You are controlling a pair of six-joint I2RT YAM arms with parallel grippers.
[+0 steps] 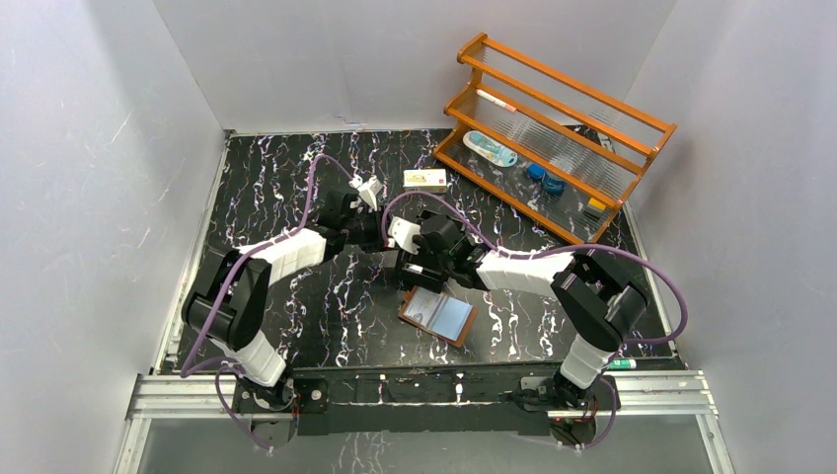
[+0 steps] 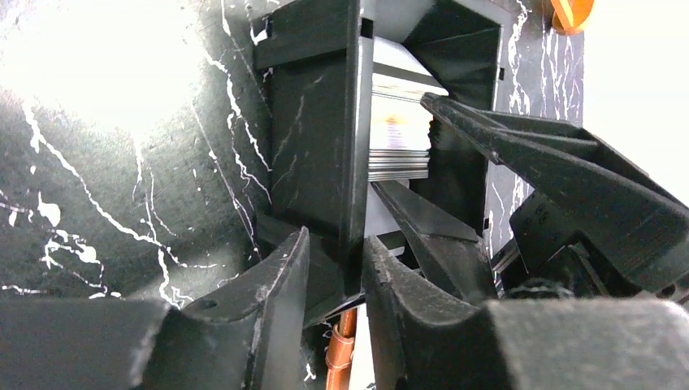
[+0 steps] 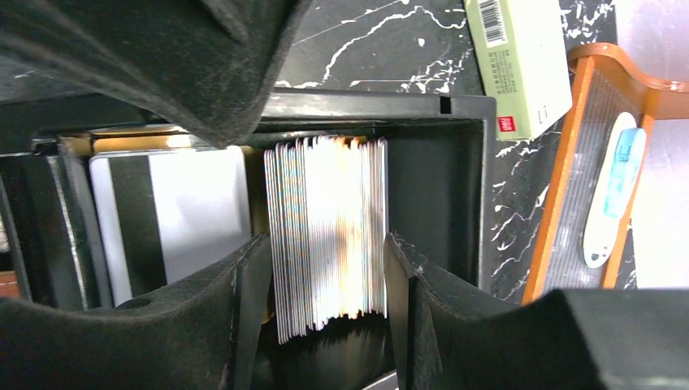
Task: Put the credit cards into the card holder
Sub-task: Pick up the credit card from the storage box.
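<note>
Right gripper [image 3: 323,244]: you have its fingers down inside the black tray [image 3: 455,106], one on each side of the stack of credit cards [image 3: 329,179]. The stack stands on edge and looks slightly fanned. Each finger sits right at an outer card. You cannot tell whether the jaws squeeze the stack or only flank it.

Beside the stack, in the same tray, a white card with a dark stripe [image 3: 187,219] faces the right wrist camera. Whether a divider separates it from the stack is unclear.

Left gripper [image 2: 335,272]: your fingers are partly apart and straddle one wall of the tray, with one finger [image 2: 276,309] outside it and the other inside. You cannot tell whether the wall is clamped or merely between them. From this wrist view the card stack shows past the wall, with the right gripper's fingers above and below it.

Card holder [image 1: 437,314]: it lies open on the marbled table [image 1: 296,197], pockets up, just on the arm-base side of the tray.

Past the far side of the tray lies a white-and-yellow carton [image 1: 424,178]. An orange rack [image 1: 558,133] stands farther off, beyond the carton and to the right.
</note>
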